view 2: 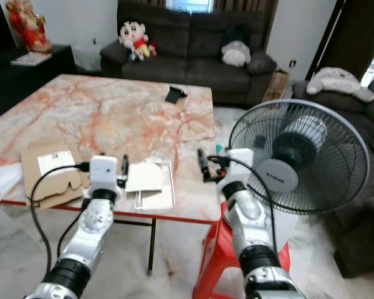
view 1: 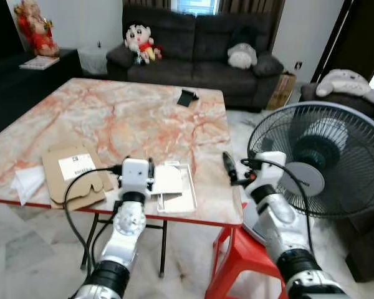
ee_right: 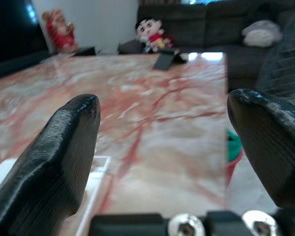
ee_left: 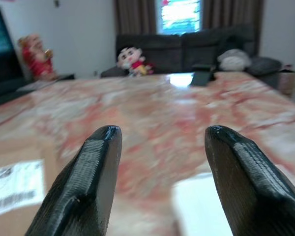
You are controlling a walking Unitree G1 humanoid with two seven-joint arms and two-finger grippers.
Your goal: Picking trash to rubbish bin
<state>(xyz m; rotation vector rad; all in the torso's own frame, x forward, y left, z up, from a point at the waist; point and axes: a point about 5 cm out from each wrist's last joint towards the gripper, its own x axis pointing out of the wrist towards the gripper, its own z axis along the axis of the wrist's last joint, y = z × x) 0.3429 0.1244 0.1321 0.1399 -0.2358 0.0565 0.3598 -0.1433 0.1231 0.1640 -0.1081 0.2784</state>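
On the marble table (view 1: pixel 124 112), near its front edge, lies white foam packaging (view 1: pixel 174 187) with a flat tray part. A torn brown cardboard piece (view 1: pixel 71 171) with a label sits to its left, and crumpled white paper (view 1: pixel 26 184) lies at the front left corner. My left gripper (view 1: pixel 151 168) hovers open over the front edge between cardboard and packaging, holding nothing; its wrist view has the packaging (ee_left: pixel 201 206) just ahead. My right gripper (view 1: pixel 227 163) is open and empty at the table's front right corner, with the tray (ee_right: pixel 96 177) beside one finger.
A small black object (view 1: pixel 187 98) rests at the table's far side. A large standing fan (view 1: pixel 318 159) is close on the right, with a red stool (view 1: pixel 237 255) under my right arm. A dark sofa (view 1: pixel 199 50) with plush toys stands behind.
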